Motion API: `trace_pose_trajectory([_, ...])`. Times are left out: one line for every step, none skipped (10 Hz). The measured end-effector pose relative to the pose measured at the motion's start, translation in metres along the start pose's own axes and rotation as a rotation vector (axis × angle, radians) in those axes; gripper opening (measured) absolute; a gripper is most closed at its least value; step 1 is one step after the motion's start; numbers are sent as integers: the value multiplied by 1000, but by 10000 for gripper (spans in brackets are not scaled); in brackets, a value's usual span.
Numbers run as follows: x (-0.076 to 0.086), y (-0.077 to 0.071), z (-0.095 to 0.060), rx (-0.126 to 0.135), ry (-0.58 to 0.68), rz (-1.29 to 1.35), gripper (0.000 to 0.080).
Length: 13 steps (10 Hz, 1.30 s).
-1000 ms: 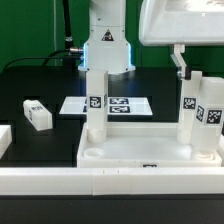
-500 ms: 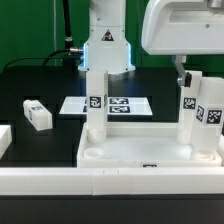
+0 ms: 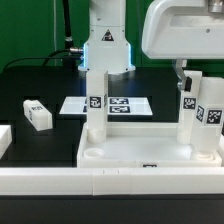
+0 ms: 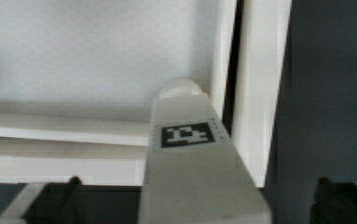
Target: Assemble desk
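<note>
Exterior view, front to back, we list: a rail (image 3: 60, 180) along the near edge. Behind it, the tabletop (image 3: 150, 152) on the dark surface (image 3: 30, 90). A first leg (image 3: 95, 105) stands upright on the tabletop toward the exterior view's left. A second leg (image 3: 189, 118) and a third leg (image 3: 212, 115) stand upright at its right. A fourth leg (image 3: 37, 115) lies loose on the surface. The marker board (image 3: 120, 104) is beyond.

Wrist view: the end effector (image 4: 201, 200) is spread wide, its fingers (image 4: 59, 195) on either side of an upright leg (image 4: 196, 150), and neither touches it.
</note>
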<state>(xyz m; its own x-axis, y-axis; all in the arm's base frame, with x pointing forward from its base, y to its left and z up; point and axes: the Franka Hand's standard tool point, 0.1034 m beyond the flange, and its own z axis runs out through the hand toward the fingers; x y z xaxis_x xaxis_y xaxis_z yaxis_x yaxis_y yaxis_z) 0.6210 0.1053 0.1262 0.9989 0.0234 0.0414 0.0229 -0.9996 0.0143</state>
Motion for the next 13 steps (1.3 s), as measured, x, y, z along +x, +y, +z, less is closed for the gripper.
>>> trace_pose_trajectory([0,0,0,-1,0,1,521])
trace_pose_trajectory([0,0,0,-1,0,1,363])
trace_pose_trajectory([0,0,0,-1,0,1,285])
trace_pose_trajectory([0,0,0,-1,0,2,285])
trace_pose_trajectory([0,0,0,-1,0,18,285])
trace_pose_trajectory([0,0,0,0,1,30,285])
trace_pose_trajectory([-1,0,0,4,2,169,285])
trace_pose_trajectory([-1,0,0,5,1,292,285])
trace_pose_trajectory([-1,1,0,5,1,381,285])
trace_pose_trajectory([-1,0,1,9,3,485,285])
trace_pose_trajectory([-1,1,1,16,12,615,286])
trace_pose_trajectory([-1,1,1,22,18,736,286])
trace_pose_trajectory([-1,1,2,28,18,853,287])
